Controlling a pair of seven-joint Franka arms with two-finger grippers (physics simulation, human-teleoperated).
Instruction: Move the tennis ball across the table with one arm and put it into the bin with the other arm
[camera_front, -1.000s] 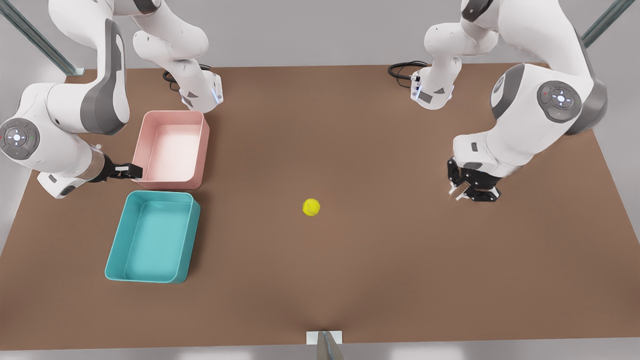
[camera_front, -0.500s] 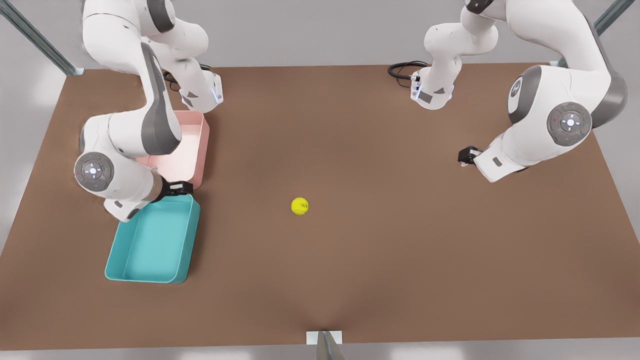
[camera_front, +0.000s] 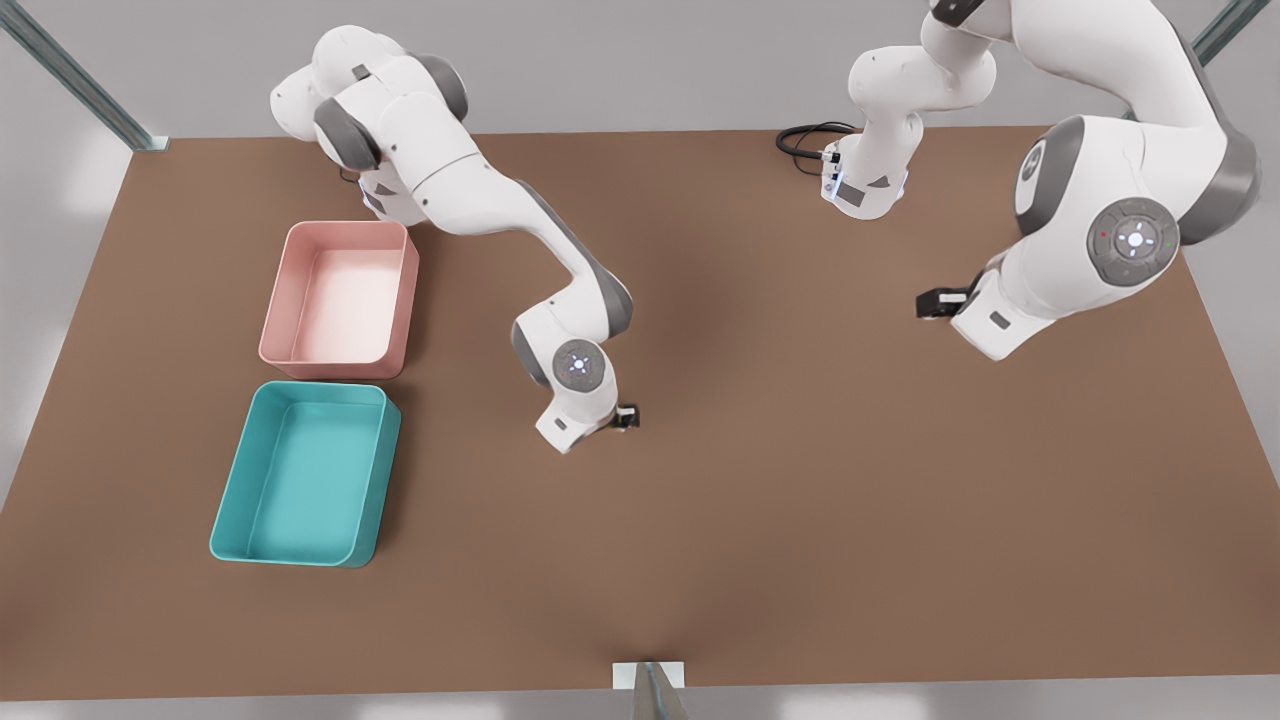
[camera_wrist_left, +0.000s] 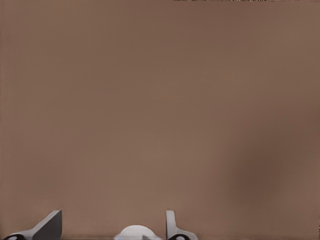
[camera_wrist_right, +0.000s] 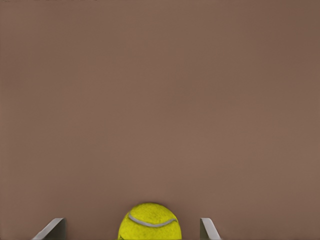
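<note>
Hovering above the small yellow-green fuzzy tennis ball (camera_wrist_right: 149, 222) mid-frame with the right claw (camera_front: 627, 417), fingers spread, not yet clenched. Next, likely: lower, clench, then carry to the teal rectangular plastic bin (camera_front: 262, 540) at lower left. Waiting at frame right with the left claw (camera_front: 935, 302), likewise spread.

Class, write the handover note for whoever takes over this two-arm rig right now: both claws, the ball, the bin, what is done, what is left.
Right claw: open at mid-table, fingers still above the tennis ball, not closed on it.
Left claw: open, waiting at the front view's right.
Teal bin: front view's left, ball not in it.
Done: ball lies mid-table.
Left: grip it, carry it to the bin, drop it in.
</note>
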